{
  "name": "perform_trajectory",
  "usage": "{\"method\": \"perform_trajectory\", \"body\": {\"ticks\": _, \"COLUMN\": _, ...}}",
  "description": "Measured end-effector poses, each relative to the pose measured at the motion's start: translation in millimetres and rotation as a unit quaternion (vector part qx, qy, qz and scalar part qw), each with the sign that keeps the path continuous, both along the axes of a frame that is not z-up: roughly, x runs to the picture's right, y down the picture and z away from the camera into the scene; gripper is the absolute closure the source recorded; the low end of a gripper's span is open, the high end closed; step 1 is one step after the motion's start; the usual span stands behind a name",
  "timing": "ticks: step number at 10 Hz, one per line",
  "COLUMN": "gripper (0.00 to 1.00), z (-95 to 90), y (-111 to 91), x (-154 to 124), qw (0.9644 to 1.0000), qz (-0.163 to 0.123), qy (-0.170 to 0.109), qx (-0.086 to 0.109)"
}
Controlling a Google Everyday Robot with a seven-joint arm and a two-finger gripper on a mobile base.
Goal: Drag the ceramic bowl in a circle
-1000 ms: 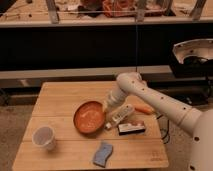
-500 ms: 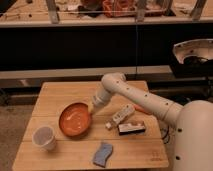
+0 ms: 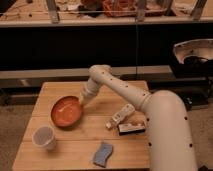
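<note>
The ceramic bowl [image 3: 66,111], wide, shallow and orange-red, sits on the left half of the wooden table [image 3: 120,150]. My gripper [image 3: 82,103] reaches down at the bowl's right rim, at the end of the white arm that stretches in from the right. It touches the rim there. The small white cup [image 3: 44,137] stands just in front of and to the left of the bowl.
A blue sponge [image 3: 103,154] lies near the table's front edge. A white bottle-like object [image 3: 119,116] and a dark bar [image 3: 132,128] lie right of centre. A dark shelf unit stands behind the table.
The bowl has slid left and slightly away across the table with my gripper at its right rim. The arm has swung left with it.
</note>
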State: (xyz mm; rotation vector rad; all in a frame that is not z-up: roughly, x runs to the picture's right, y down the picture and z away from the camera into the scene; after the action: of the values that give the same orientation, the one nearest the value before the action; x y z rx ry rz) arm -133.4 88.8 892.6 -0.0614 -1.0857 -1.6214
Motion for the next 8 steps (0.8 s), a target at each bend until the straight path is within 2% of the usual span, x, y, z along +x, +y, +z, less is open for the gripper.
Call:
{"method": "perform_trajectory", "body": {"ticks": 3, "gripper": 0.97, "z": 7.9, "y": -6.8, "x": 36.3, "qw": 0.9991, "qz": 0.033, "qy": 0.026, "qx": -0.004}}
{"method": "perform_trajectory", "body": {"ticks": 4, "gripper": 0.97, "z": 7.8, "y": -4.0, "x": 70.2, "qw": 0.9975, "qz": 0.055, "qy": 0.043, "qx": -0.009}}
{"method": "perform_trajectory", "body": {"ticks": 6, "gripper": 0.97, "z": 4.0, "y": 3.5, "x": 111.9, "qw": 0.9942, "qz": 0.083, "qy": 0.066, "qx": -0.015}}
{"method": "perform_trajectory", "body": {"ticks": 8, "gripper": 0.97, "z": -14.7, "y": 28.1, "x": 167.4, "qw": 0.9880, "qz": 0.118, "qy": 0.097, "qx": -0.023}}
